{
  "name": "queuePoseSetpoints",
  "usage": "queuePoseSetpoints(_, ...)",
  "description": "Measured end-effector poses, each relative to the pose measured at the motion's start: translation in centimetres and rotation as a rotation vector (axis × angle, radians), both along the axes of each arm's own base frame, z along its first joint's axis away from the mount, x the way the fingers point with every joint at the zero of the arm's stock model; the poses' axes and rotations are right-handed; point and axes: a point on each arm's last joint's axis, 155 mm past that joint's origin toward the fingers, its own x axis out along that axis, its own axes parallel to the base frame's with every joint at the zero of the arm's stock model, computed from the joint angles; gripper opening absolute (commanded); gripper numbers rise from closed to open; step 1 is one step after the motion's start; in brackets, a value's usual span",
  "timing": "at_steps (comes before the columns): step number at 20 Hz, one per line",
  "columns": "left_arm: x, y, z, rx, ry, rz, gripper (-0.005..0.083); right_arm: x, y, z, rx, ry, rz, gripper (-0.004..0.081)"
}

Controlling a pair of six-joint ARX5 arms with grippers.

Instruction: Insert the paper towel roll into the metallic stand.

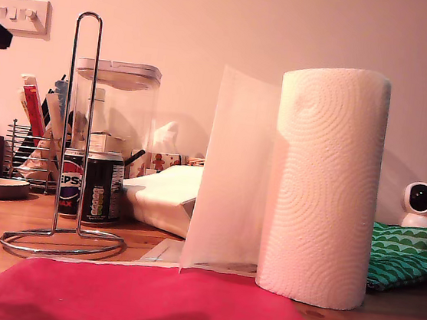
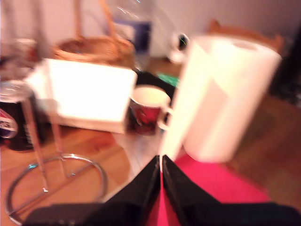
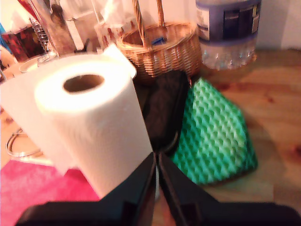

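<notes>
Red cloth (image 1: 143, 303) lies foremost; both end effectors (image 2: 161, 162) (image 3: 156, 160) are closed, empty. Gripping the paper towel roll (image 1: 323, 184) carelessly risks trapping its loose sheet or toppling the metallic stand (image 1: 75, 136).

There is one paper towel roll (image 1: 324, 186), one metallic stand (image 1: 75, 136), two cans, one mug (image 2: 147, 109), one wicker basket (image 3: 159, 46) and one small camera (image 1: 420, 204).
</notes>
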Motion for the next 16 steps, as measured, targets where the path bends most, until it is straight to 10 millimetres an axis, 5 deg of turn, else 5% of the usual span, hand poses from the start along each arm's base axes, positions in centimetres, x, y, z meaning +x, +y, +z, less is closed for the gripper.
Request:
queuePoseSetpoints(3,-0.8,-0.2,1.3,0.091,-0.058,-0.049,-0.0023,-0.5,0.0,-0.9,0.021,0.102,-0.012,-0.0006)
queuePoseSetpoints(5,-1.2,-0.5,2.8,0.121,-0.114,-0.077,-0.0023,-0.6,0.0,0.1,0.036,0.150,-0.020,0.0002)
queuePoseSetpoints(10,-1.7,-1.0,3.0,0.147,-0.147,-0.114,-0.0023,-0.4,0.0,4.4,0.081,0.316,-0.052,0.0224)
queuePoseSetpoints(16,-1.8,-1.0,3.1,0.147,-0.147,-0.114,-0.0023,2.0,1.6,5.0,0.048,0.582,-0.020,0.0359)
